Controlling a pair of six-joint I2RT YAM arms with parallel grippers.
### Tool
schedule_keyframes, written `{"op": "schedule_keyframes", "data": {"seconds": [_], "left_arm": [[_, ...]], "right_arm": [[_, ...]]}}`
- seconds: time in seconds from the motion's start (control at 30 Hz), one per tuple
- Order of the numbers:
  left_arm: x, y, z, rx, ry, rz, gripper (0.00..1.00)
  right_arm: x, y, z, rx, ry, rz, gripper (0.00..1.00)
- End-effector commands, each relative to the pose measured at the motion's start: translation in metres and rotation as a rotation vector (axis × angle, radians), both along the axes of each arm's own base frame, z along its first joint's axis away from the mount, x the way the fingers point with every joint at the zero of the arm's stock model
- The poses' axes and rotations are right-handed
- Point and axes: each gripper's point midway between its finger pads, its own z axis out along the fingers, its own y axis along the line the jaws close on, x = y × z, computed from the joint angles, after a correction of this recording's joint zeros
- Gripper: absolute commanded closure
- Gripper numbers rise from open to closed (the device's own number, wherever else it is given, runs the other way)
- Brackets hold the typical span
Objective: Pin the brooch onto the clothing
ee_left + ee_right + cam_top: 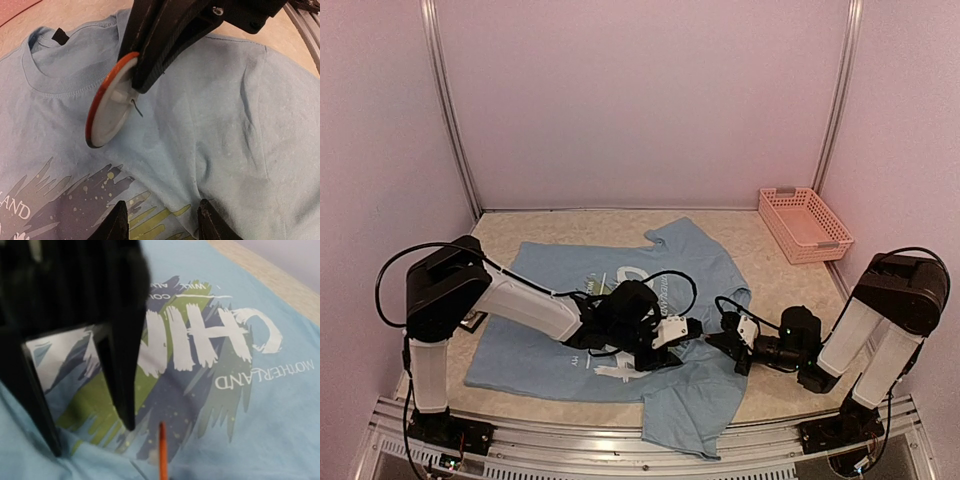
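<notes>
**Brooch poised over T-shirt; pinning not yet made.**

Round badge with an orange rim, a white back and its pin exposed. The right gripper is closed tight on its edge and holds it tilted, just below the collar and above the print. Whether it touches the fabric cannot be told. The left gripper is about half open and empty, its tips low over the print. The T-shirt lies spread on the table, with a near part draping over the near edge.

Risks, as judged:
- The edge grip may let the disc swivel or slip when pushed.
- The unheld cloth may bunch, so the pin skates.
- The pin may catch both layers.
</notes>
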Motion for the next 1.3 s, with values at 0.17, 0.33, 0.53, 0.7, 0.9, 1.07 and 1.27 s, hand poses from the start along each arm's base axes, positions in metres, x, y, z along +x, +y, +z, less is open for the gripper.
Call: {"op": "schedule_keyframes", "data": {"seconds": [0.17,0.33,0.53,0.7,0.9,1.07,1.27], "left_arm": [[-0.008,-0.013,0.008,-0.028,0.071,-0.049,0.51],[-0.012,-0.016,0.001,-0.014,0.085,-0.063,0.51],[-0.017,-0.013,-0.017,0.008,0.101,-0.057,0.55],[-0.012,-0.013,-0.023,0.02,0.089,-0.03,0.69],[-0.016,-0.014,-0.016,0.007,0.12,-0.04,1.0],[-0.012,-0.02,0.021,-0.116,0.151,-0.035,1.0],[-0.013,-0.016,0.036,-0.181,0.204,-0.039,1.0]], "right_arm": [[0.005,-0.002,0.001,0.005,-0.003,-0.013,1.0],[0.003,-0.002,-0.002,0.001,0.008,-0.007,1.0],[0.004,-0.002,-0.004,-0.004,0.014,-0.012,1.0],[0.004,-0.002,-0.005,-0.003,0.017,-0.011,1.0],[0.0,0.001,-0.008,-0.01,0.017,0.018,1.0],[-0.006,0.003,-0.007,-0.006,-0.011,0.055,1.0],[-0.009,0.007,-0.01,-0.044,-0.06,0.07,1.0]]}}
